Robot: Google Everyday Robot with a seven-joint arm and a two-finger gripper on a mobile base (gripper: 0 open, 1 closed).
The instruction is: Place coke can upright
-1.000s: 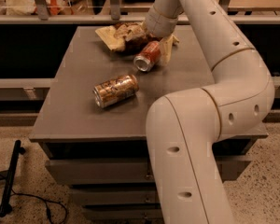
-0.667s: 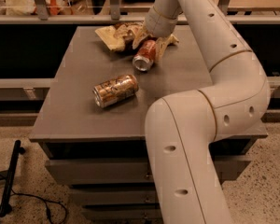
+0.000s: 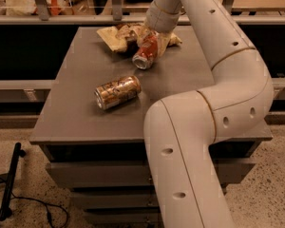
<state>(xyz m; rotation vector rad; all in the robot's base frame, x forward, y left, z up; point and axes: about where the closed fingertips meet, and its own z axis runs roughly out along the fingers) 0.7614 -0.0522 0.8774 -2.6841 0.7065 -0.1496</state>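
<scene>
The robot's gripper (image 3: 150, 41), at the far side of the bench (image 3: 180, 84), holds the red coke can (image 3: 145, 54) clamped at its upper end, the silver base pointing down towards the camera. Compared with a second ago the can has drifted slightly left with the arm and sits more steeply, closer to vertical though still tilted. That suggests the righting is under way but not finished: the base has yet to be set flat. A brown-gold patterned can (image 3: 117, 92) lies on its side mid-bench, well apart, and a crumpled wrapper (image 3: 115, 34) lies just behind the coke can.
</scene>
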